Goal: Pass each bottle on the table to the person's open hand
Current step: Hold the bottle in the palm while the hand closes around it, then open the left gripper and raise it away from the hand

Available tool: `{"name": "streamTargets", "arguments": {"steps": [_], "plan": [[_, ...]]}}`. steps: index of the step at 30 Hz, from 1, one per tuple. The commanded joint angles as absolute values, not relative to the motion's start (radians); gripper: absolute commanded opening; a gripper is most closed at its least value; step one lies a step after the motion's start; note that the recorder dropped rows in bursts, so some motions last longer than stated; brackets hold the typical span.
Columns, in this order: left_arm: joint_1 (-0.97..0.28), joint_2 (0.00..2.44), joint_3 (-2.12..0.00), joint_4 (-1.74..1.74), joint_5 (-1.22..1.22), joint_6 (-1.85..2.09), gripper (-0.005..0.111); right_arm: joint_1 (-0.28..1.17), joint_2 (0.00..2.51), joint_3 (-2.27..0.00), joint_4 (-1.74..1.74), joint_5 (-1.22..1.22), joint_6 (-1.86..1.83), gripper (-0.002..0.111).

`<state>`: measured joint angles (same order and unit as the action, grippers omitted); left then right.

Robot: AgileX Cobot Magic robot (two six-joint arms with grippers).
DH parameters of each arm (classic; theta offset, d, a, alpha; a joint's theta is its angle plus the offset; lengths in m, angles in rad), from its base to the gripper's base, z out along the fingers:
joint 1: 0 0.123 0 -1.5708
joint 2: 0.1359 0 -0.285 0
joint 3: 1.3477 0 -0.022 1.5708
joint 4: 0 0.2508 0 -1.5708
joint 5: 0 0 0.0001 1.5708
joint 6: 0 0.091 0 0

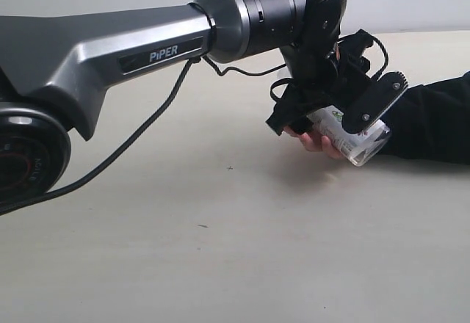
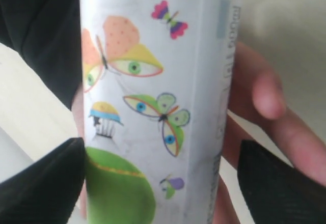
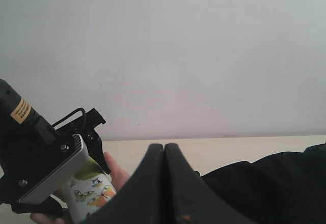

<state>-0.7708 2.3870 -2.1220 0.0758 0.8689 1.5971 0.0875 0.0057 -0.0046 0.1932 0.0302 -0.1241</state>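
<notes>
One bottle point(image 2: 153, 81), its white label printed with butterflies and green, we see between the left end effector's opened fingers, the person's hand point(image 2: 265, 112) closed around it; right end effector point(image 3: 164, 183) fully closed.

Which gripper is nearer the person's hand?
Left. The left gripper has let go of the butterfly-label bottle in the person's hand; the right gripper, jaws shut, sits well back from it.

The bottle point(image 1: 354, 136) sits between the left gripper's opened fingers, in the person's hand point(image 1: 316, 142), at the right of the table point(image 1: 220, 249)
</notes>
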Motion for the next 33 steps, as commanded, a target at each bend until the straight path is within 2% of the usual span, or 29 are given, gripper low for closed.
{"name": "streamTargets", "arguments": {"steps": [1,12,19,25,33], "plan": [[-0.769,2.362,-2.121,0.075,0.88,1.589,0.078,0.083,0.0,0.0,0.195,0.016,-0.128,0.0],[-0.769,2.27,-2.121,0.086,0.906,1.52,0.078,0.083,0.0,0.0,0.195,0.016,-0.128,0.0],[-0.769,2.15,-2.121,0.088,1.054,1.378,0.078,0.083,0.0,0.0,0.195,0.016,-0.128,0.0],[-0.769,2.08,-2.121,0.088,1.21,1.043,0.078,0.083,0.0,0.0,0.195,0.016,-0.128,0.0],[-0.769,2.014,-2.1,0.213,1.221,0.526,0.078,0.083,0.0,0.0,0.195,0.016,-0.128,0.0]]}}
